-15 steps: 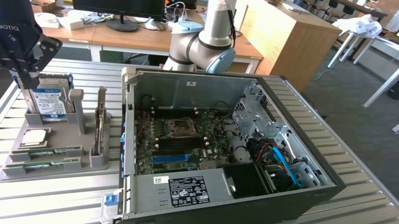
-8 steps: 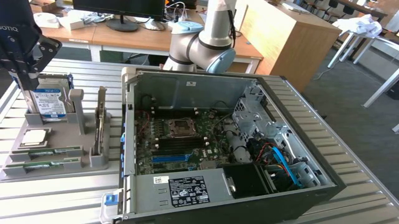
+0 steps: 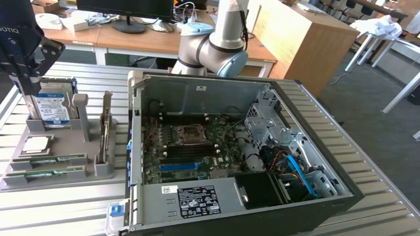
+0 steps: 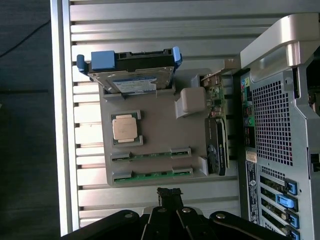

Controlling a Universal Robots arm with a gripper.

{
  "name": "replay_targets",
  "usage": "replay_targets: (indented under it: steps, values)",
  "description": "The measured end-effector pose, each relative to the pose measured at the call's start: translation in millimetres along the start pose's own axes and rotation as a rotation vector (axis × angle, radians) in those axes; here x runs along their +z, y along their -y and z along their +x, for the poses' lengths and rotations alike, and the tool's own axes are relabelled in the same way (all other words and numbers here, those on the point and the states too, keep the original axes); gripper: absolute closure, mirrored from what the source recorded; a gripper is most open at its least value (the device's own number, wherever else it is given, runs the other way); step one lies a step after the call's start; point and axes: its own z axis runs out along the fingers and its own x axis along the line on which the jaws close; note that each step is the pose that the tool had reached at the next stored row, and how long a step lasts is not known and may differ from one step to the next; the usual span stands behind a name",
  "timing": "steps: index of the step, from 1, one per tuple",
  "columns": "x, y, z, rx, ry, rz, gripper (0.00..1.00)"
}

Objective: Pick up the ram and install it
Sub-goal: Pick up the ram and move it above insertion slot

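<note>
Two green ram sticks lie side by side in slots of a grey holder tray [image 3: 62, 147]. One ram stick [image 3: 51, 159] [image 4: 150, 155] lies closer to the processor, the other ram stick [image 3: 46, 173] [image 4: 152, 175] at the tray's edge. My gripper [image 3: 26, 81] [image 4: 169, 192] hangs well above the tray on the exterior view's left, touching nothing. Its fingers are shut together with nothing between them. The open computer case [image 3: 229, 147] lies beside the tray, its motherboard [image 3: 190, 147] facing up.
The tray also holds a blue-labelled hard drive [image 3: 52, 108] [image 4: 132, 75] standing upright, a square silver processor [image 3: 36, 144] [image 4: 125, 129] and an upright card [image 3: 105, 130] [image 4: 217, 145]. The case's wall [image 4: 280, 125] rises close beside the tray. All stand on a slatted metal table [image 3: 66, 201].
</note>
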Motion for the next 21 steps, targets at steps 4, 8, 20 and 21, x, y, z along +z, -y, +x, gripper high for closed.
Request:
replay_targets:
  steps: [4, 8, 20, 21]
  values:
    - [0.0, 0.0, 0.0, -0.002, -0.0001, 0.0000, 0.90]
    - [0.1, 0.1, 0.0, -0.036, -0.0014, 0.0020, 0.90]
    - [0.4, 0.0, 0.0, -0.227, -0.0093, 0.0031, 0.90]
    - [0.4, 0.0, 0.0, -0.245, -0.0102, 0.0033, 0.90]
